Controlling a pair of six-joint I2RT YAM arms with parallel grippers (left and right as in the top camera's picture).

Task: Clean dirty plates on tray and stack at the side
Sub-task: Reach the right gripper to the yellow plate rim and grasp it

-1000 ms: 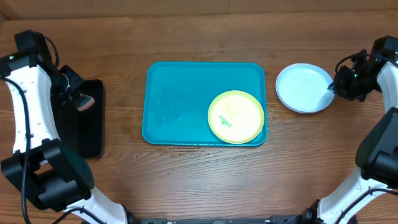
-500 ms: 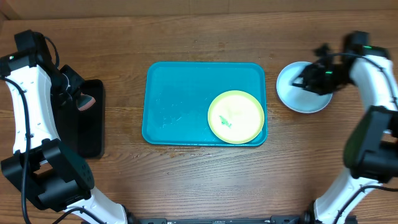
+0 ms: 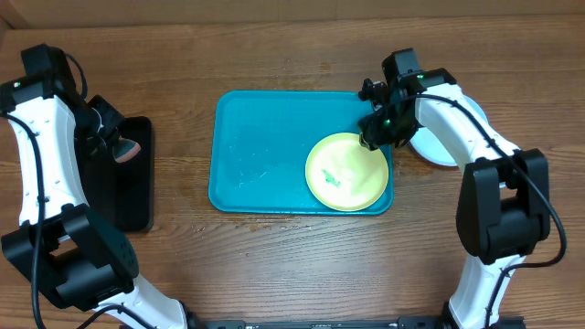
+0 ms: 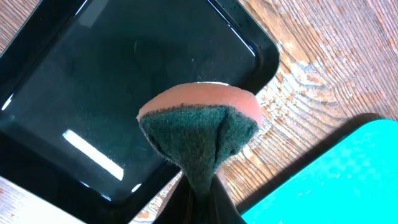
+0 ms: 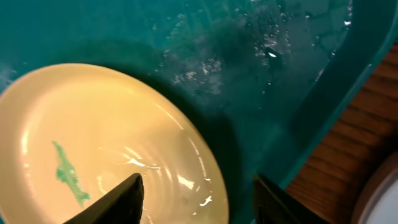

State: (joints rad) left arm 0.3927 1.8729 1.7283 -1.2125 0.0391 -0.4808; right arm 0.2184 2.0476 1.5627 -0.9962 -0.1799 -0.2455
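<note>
One smeared yellow-green plate [image 3: 346,172] lies in the turquoise tray [image 3: 260,146].

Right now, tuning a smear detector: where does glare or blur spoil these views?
Overhead: evenly lit, sharp, no glare on the round yellow-green plastic plate. Right wrist: bright glints on that plate near its teal smear; droplets sparkle on the turquoise plastic tray. Left wrist: white light streaks on the glossy black rectangular tray; pink-and-green sponge sharp.
</note>
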